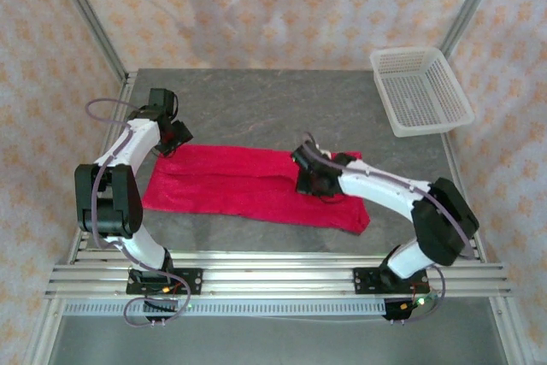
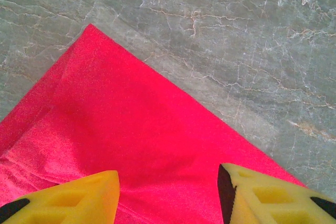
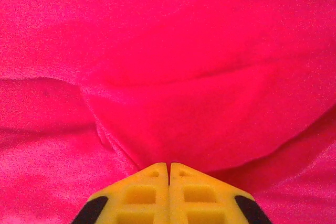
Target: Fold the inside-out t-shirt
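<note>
Bare grey table [image 1: 256,100] open from 10 to 1 o'clock beyond the red t-shirt [image 1: 231,181], white basket [image 1: 419,91] filling the 2 o'clock corner, left arm [image 1: 111,190] standing at 9 o'clock, right arm [image 1: 385,190] stretched across 4 o'clock, narrow bare strip at 6 o'clock, probably passable

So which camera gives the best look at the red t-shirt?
The top external view: the whole red t-shirt lies there as a long band on the table. The left wrist view gives one corner; the right wrist view, close folds at the shut right gripper.
</note>
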You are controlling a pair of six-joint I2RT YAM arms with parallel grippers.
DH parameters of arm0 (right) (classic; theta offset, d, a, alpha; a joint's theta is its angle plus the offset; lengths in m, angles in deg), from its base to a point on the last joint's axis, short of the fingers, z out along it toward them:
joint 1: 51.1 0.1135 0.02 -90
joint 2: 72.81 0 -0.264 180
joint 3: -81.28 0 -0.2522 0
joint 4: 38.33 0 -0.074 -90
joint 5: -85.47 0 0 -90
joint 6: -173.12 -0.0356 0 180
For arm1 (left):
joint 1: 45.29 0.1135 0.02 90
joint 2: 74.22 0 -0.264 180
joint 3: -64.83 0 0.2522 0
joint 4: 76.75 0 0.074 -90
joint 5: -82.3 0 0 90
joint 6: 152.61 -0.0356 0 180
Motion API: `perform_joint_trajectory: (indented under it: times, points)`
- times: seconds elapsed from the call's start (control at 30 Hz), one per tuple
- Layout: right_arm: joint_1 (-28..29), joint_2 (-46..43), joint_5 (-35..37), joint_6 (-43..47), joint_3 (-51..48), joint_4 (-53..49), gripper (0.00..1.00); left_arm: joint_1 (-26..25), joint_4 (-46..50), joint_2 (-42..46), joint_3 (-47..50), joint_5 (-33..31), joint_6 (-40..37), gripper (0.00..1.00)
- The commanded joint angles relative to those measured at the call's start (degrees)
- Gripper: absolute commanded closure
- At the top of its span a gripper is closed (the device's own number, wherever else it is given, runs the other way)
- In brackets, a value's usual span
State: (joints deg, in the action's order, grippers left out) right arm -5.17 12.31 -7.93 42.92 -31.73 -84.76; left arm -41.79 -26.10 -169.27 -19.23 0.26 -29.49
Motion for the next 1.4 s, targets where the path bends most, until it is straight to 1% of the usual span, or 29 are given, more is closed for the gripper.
perform_joint_trajectory:
  times: [0.0, 0.03, 0.1, 0.13, 0.23, 0.27, 0.33, 0.43, 0.47, 0.53, 0.67, 0.77, 1.0, 1.1, 1.27, 1.37]
  points:
    - [4.9, -4.3, 7.1, -8.8, -4.5, 2.9, 0.86, 0.4, 1.1, 1.3, 0.4, -0.2, 0.3, 0.47]
    - [5.5, -5.4, 7.8, -9.5, -5.1, 2.6, 0.82, 0.3, 1.3, 1.0, 0.2, 0.1, 0.1, 0.47]
    - [5.6, -7.9, 9.6, -10.4, -5.7, 0.8, 0.66, 0.3, 1.8, 0.2, -0.7, 0.3, -0.1, 0.47]
    - [5.7, -8.8, 10.9, -9.9, -5.2, -0.4, 0.61, 0.3, 2.0, 0.0, -1.0, 0.4, -0.2, 0.47]
    - [5.0, -10.6, 16.2, -6.7, -1.0, -4.7, 0.48, 0.1, 1.7, -0.2, -1.2, 1.2, 0.1, 0.47]
    - [4.1, -10.4, 16.7, -5.0, 0.5, -5.1, 0.47, 0.0, 1.5, -0.2, -1.2, 1.6, 0.2, 0.47]
    - [0.3, -8.7, 15.4, -2.1, 3.4, -4.4, 0.47, -0.3, 1.0, -0.5, -1.2, 2.1, 0.6, 0.47]
    - [-6.8, -3.6, 13.0, 2.7, 6.8, 0.4, 0.47, -0.6, 0.1, -2.4, -1.4, 3.6, 1.1, 0.47]
    - [-9.5, -0.9, 10.5, 4.1, 8.1, 2.1, 0.47, -0.6, -0.5, -3.4, -1.4, 4.3, 1.3, 0.47]
    - [-12.9, 4.8, 7.1, 5.8, 11.4, 3.7, 0.47, -0.5, -1.2, -5.7, -2.2, 5.1, 1.1, 0.47]
    - [-13.7, 16.1, 3.7, 8.5, 19.3, 0.2, 0.48, -0.1, -0.1, -11.6, -5.9, 5.1, 0.2, 0.48]
    - [-13.6, 18.5, 2.4, 7.6, 18.7, -0.6, 0.49, 0.7, -0.9, -14.0, -6.4, 6.0, 0.8, 0.48]
    - [-13.5, 14.3, 4.1, 5.9, 9.5, -1.1, 0.48, 2.7, -2.0, -19.4, -5.7, 6.7, 1.4, 0.48]
    - [-13.2, 10.3, 4.3, 4.7, 4.4, -1.7, 0.48, 4.1, -2.2, -20.5, -5.0, 6.7, 1.4, 0.48]
    - [-10.6, -0.8, 5.6, 0.0, -5.9, -3.7, 0.48, 6.3, -2.7, -21.1, -3.6, 6.7, 1.9, 0.48]
    - [-9.2, -8.6, 6.4, -3.4, -12.1, -3.7, 0.48, 6.3, -3.1, -21.2, -3.4, 6.7, 2.0, 0.48]
